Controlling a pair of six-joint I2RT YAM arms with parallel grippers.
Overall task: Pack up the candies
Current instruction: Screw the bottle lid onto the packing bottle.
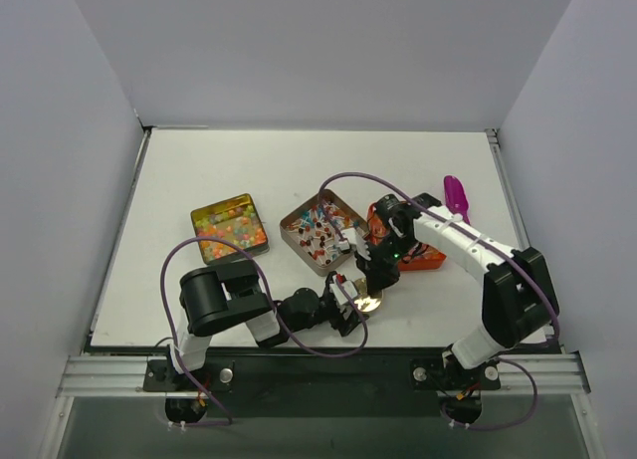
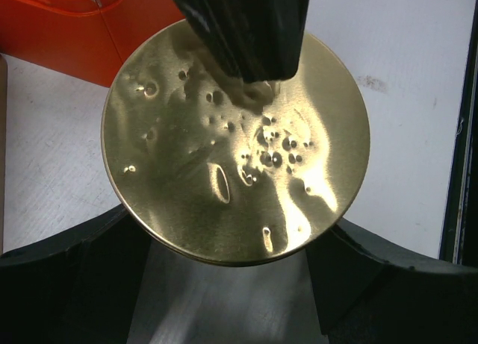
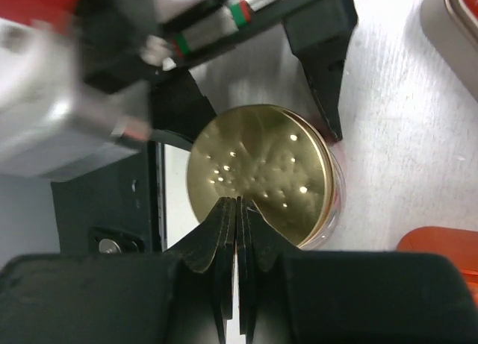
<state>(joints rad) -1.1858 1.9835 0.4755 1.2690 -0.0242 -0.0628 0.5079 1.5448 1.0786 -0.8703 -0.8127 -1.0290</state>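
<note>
**Lid pinned between both grippers, candies in their tins**

Surface: a white counter (image 1: 199, 170), matte. It is boxed in by plain grey walls (image 1: 318, 51) on three sides, with a metal rail along the near edge.

Count: two open square tins, one round gold lid, one orange container, one purple scoop.

The candies are too many to count. Round colourful beads (image 1: 229, 225) fill the gold tin (image 1: 199, 220) at left of centre. Small wrapped pieces (image 1: 320, 230) lie in the brown tin (image 1: 289, 232) just to its right. The orange container (image 1: 430, 258) sits right of that, partly under my right arm. The purple scoop (image 1: 456, 194) lies beyond it, toward the far right.

The gold lid (image 2: 224, 135) is near the front edge, with a clear rim showing beneath it.

My left gripper (image 2: 233, 224) is spread wide, one finger on each side of the lid. I cannot tell whether the fingers press on anything.

My right gripper (image 3: 237, 204) is fully closed on nothing, its tips down on the lid's top near the rim.
</note>
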